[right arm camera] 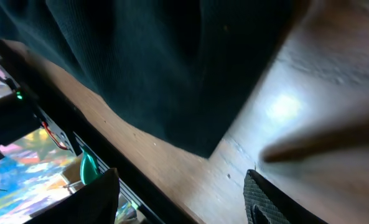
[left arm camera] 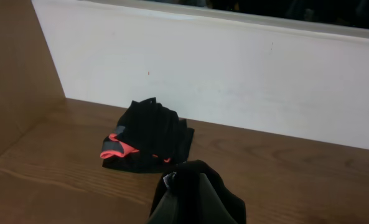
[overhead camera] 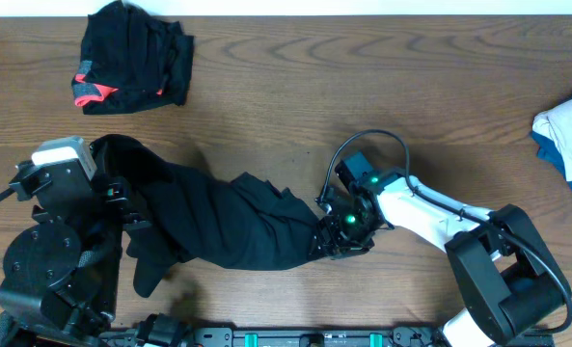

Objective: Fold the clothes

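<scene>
Left gripper [overhead camera: 120, 196]: closed tight on one end of the long black garment [overhead camera: 228, 217]; the fabric bunched beyond its fingers.
Right gripper [overhead camera: 326, 234]: jaws stood wide apart, low over the table [overhead camera: 363, 77], holding nothing; bare wood lay between its fingers [right arm camera: 265, 199].
Long black garment: a rumpled band running from the left gripper to just ahead of the right gripper's fingertips; whether they touched it could not be told.
Folded black garment [overhead camera: 136, 56]: coral trim, well ahead of the left gripper.
White and blue cloth [overhead camera: 570, 130]: far off to the right of the right gripper.
</scene>
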`<state>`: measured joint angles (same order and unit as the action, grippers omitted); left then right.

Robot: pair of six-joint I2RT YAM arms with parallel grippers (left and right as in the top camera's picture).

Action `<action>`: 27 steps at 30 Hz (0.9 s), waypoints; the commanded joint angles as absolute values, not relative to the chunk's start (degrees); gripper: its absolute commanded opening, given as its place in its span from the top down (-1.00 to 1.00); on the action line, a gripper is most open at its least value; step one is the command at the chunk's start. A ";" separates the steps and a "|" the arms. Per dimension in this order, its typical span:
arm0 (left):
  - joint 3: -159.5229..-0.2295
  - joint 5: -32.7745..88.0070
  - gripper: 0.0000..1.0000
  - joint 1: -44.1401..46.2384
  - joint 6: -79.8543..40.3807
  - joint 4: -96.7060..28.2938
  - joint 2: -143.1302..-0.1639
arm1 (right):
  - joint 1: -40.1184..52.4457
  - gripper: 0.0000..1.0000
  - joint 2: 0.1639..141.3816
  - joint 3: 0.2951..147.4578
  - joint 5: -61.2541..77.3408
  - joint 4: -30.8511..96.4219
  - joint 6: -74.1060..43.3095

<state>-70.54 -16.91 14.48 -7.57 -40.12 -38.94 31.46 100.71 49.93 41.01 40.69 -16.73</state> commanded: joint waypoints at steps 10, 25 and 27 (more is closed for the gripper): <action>-72.25 -17.63 0.88 14.59 -7.07 -39.88 -38.74 | 32.73 -0.22 100.40 47.99 43.99 33.19 -19.77; -72.25 -17.63 0.88 14.59 -7.07 -39.90 -38.74 | 34.52 0.88 100.40 46.22 43.97 28.91 -23.57; -72.25 -17.63 0.88 14.59 -7.07 -39.90 -38.74 | 34.52 0.97 100.38 46.22 43.97 28.67 -23.62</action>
